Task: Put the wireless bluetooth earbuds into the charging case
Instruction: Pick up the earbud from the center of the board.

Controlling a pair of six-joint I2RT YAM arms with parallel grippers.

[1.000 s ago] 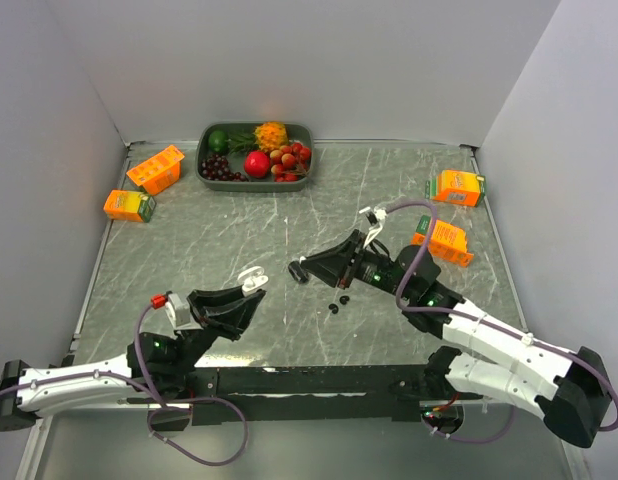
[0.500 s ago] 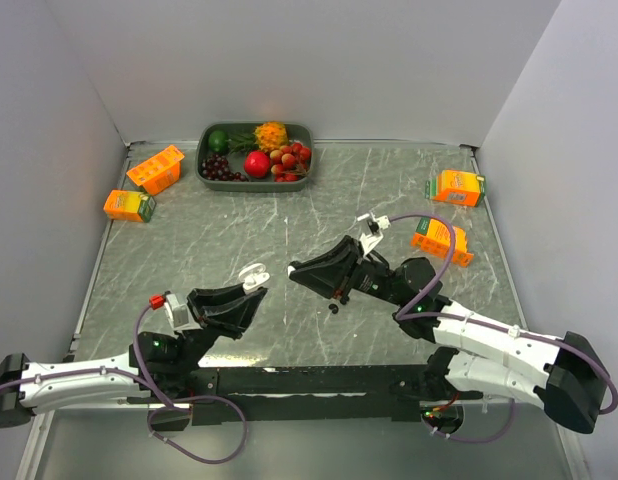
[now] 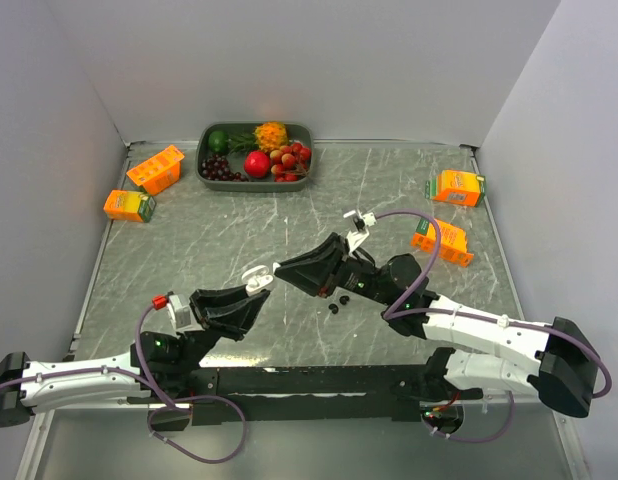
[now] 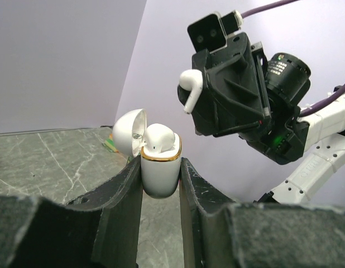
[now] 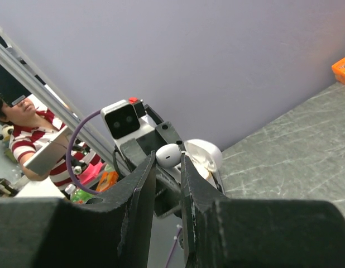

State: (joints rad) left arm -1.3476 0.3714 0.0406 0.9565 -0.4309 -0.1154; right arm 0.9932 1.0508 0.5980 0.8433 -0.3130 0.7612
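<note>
My left gripper (image 3: 253, 287) is shut on the white, gold-rimmed charging case (image 4: 159, 170) and holds it upright above the table. The case's lid (image 4: 129, 128) is open, and one white earbud (image 4: 159, 138) sits in it. My right gripper (image 3: 282, 268) is shut on a second white earbud (image 5: 168, 156). That earbud (image 4: 191, 86) hangs just above and to the right of the open case, apart from it. Two tiny black earbuds (image 3: 338, 303) lie on the table under the right arm.
A green tray (image 3: 204, 170) of fruit stands at the back. Two orange cartons (image 3: 155, 168) (image 3: 129, 205) lie at the far left and two more (image 3: 457, 186) (image 3: 441, 240) at the right. Grey walls close three sides.
My right gripper has carried the white earbud leftwards, right up to the open case. The left gripper with the case has stayed almost still.
</note>
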